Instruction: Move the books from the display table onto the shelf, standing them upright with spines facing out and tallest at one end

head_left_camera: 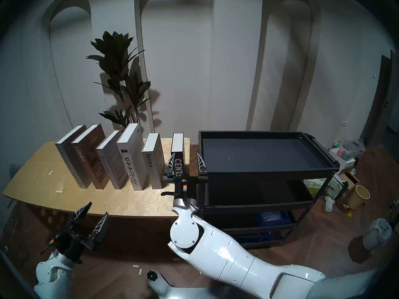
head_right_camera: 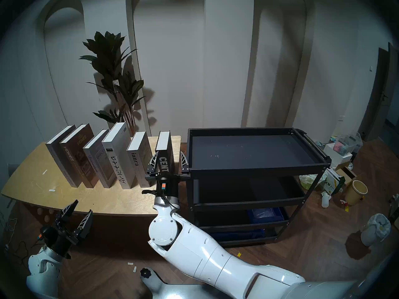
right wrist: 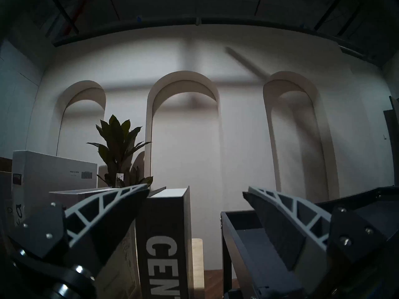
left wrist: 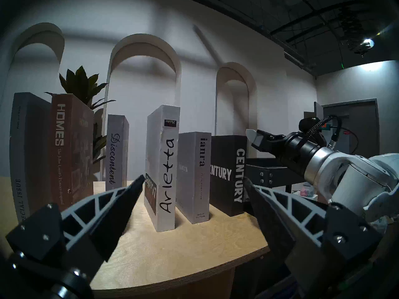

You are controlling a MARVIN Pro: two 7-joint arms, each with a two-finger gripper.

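Six books stand upright in a row on the plywood display table (head_left_camera: pixel 129 201), spines toward me: grey "Special Issue" (head_left_camera: pixel 69 154), brown "HOMES" (head_left_camera: pixel 86 156), grey "Discontent" (head_left_camera: pixel 110 160), white "Arletta" (head_left_camera: pixel 133 160), grey "ianra" (head_left_camera: pixel 152 162) and black "CENTURY" (head_left_camera: pixel 178 154). My right gripper (head_left_camera: pixel 185 156) is open in front of the CENTURY book (right wrist: pixel 164 238). Its left finger is in front of the spine's left edge. Its right finger is at the front left corner of the black shelf (head_left_camera: pixel 269 173). My left gripper (head_left_camera: pixel 98 208) hangs open and holds nothing, low at the table's front edge.
A tall potted plant (head_left_camera: pixel 121 76) stands behind the books against the arched wall. The shelf's lowest tier holds a blue bin (head_left_camera: pixel 272 216). On the floor to the right are a yellow bucket (head_left_camera: pixel 359 197), a bagged bin (head_left_camera: pixel 376 233) and boxes.
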